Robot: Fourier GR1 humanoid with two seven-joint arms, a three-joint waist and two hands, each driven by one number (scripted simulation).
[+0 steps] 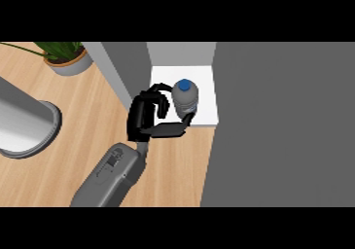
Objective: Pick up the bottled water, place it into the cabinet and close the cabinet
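1. Bottled water (186, 101), blue cap uppermost, is seen upright inside the cabinet, over its white floor (166, 75) and near the front edge.
2. The opening is bounded by a grey side wall (126, 73) at left and a large grey panel (280, 121) at right. The bottle is nearer the panel, and white floor shows behind it.
3. The left hand (145, 114) is set against the bottle's left side, with fingers curled round the far side and thumb at the near side.
4. The forearm is angled up from the lower edge over the wooden floor (79, 126).
5. A potted plant (65, 58) is noted well apart at left.
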